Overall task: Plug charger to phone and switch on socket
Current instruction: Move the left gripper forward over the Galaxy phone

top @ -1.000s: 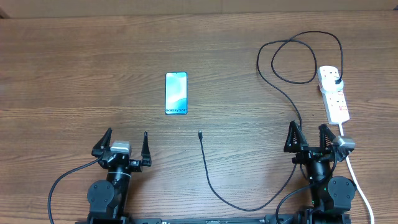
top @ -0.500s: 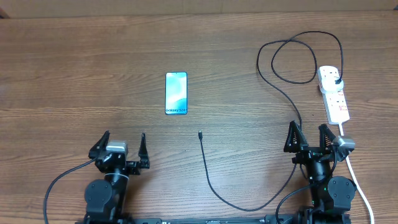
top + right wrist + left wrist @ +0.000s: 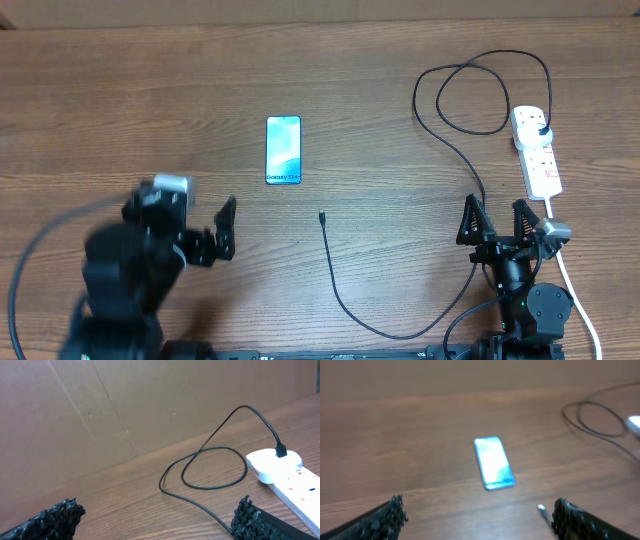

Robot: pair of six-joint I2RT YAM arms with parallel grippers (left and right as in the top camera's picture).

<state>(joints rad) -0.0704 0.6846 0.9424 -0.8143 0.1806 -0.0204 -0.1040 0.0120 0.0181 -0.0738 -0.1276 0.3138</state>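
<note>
The phone [image 3: 283, 150] lies flat with its screen lit, left of the table's middle; it also shows in the left wrist view [image 3: 493, 462]. The charger cable [image 3: 335, 280] ends in a small connector tip [image 3: 321, 215] below and right of the phone. The cable curves past my right gripper [image 3: 494, 215], loops, and its black plug [image 3: 541, 128] sits in the white socket [image 3: 537, 150] at the far right. My left gripper [image 3: 185, 225] is blurred with motion, open and empty, short of the phone. In its wrist view the tip [image 3: 540, 507] lies beside the right finger. My right gripper is open and empty.
A thick white cord [image 3: 575, 290] runs from the socket's near end down past my right arm. A brown cardboard wall [image 3: 100, 410] stands behind the table. The charger loop [image 3: 215, 449] lies beyond my right gripper [image 3: 157, 507], up and to the left of the socket [image 3: 290, 480].
My left arm has swung up and leftward from its rest pose and now shows blurred. The right arm, phone, cable and socket have not moved.
</note>
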